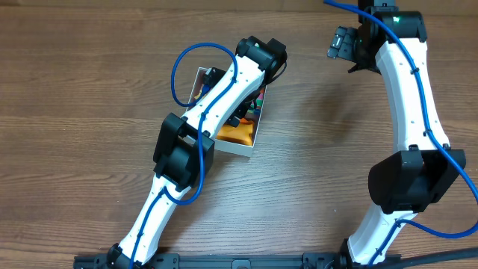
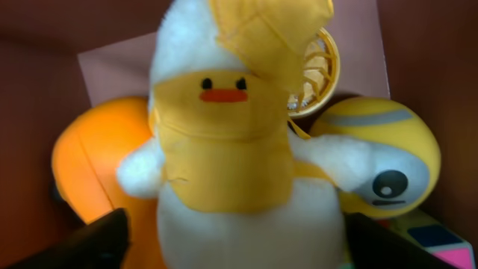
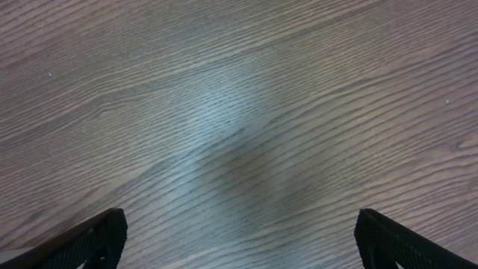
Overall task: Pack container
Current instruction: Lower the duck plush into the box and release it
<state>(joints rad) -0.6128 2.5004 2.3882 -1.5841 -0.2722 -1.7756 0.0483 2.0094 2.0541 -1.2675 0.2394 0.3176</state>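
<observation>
Container (image 1: 233, 148) sits just off overhead centre toward 11 o'clock, left arm across it, the white wall at its 5 o'clock edge exposed. Left hand (image 2: 239, 240) wide, fingers flanking duck plush (image 2: 224, 127), which is crowded by orange toy (image 2: 86, 164) at 9 and yellow ball (image 2: 381, 157) at 3. Right hand (image 3: 239, 239) wide over bare desk (image 3: 239, 112), at 1 o'clock overhead, well apart from container.

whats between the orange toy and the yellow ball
A plush duck sits between the orange toy and the yellow ball, overlapping both in the picture; the left wrist view shows it.
</observation>
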